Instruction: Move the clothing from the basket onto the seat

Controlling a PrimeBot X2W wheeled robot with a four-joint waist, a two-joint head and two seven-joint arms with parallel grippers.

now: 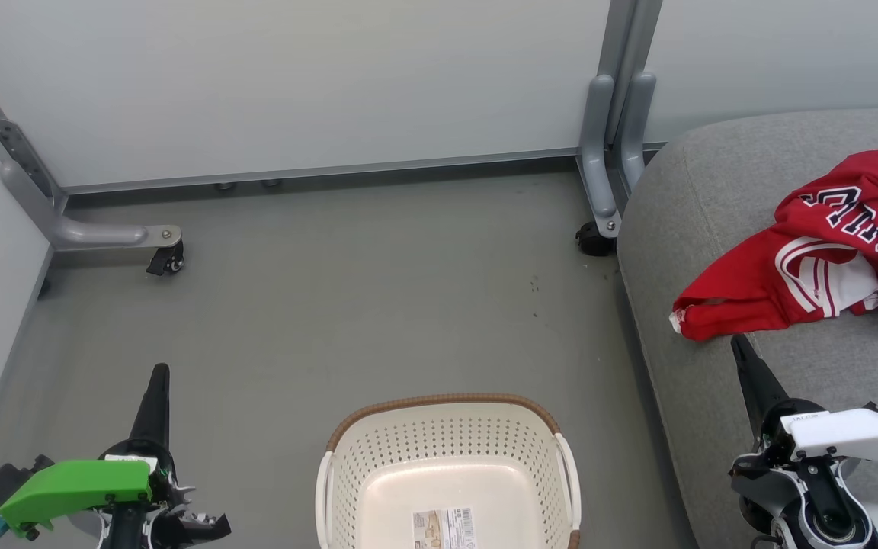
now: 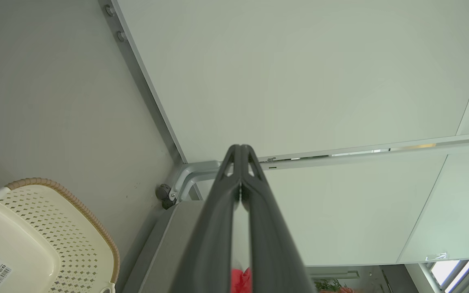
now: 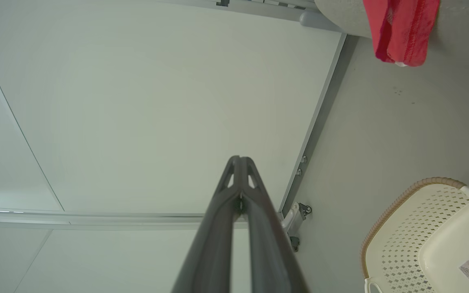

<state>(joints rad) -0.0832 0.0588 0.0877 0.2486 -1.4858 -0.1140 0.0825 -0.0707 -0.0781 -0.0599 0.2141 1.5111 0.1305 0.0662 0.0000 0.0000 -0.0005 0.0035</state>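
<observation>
We find the soft red fabric clothing (image 1: 812, 267), white-striped and lettered in navy and white, in one crumpled heap on the large grey upholstered seat (image 1: 706, 213), right of and beyond the oval cream-white perforated plastic basket (image 1: 439, 442) with its brown woven-look rim; we cannot tell how many garments the heap holds. On the basket's floor lies one paper label (image 1: 443, 528).

Right of the basket, the right gripper (image 1: 744, 358) hangs over the seat, its two long dark fingers pressed together at the tips and gripping nothing; the tips are near the heap's nearer edge; left of the basket, the left gripper (image 1: 157, 389) is over the grey floor (image 1: 370, 305), fingers likewise closed tip to tip and empty.

We count one basket, one seat and two grippers; beyond the basket stand white partition panels (image 1: 294, 84) on grey feet with two black castors (image 1: 167, 263).
</observation>
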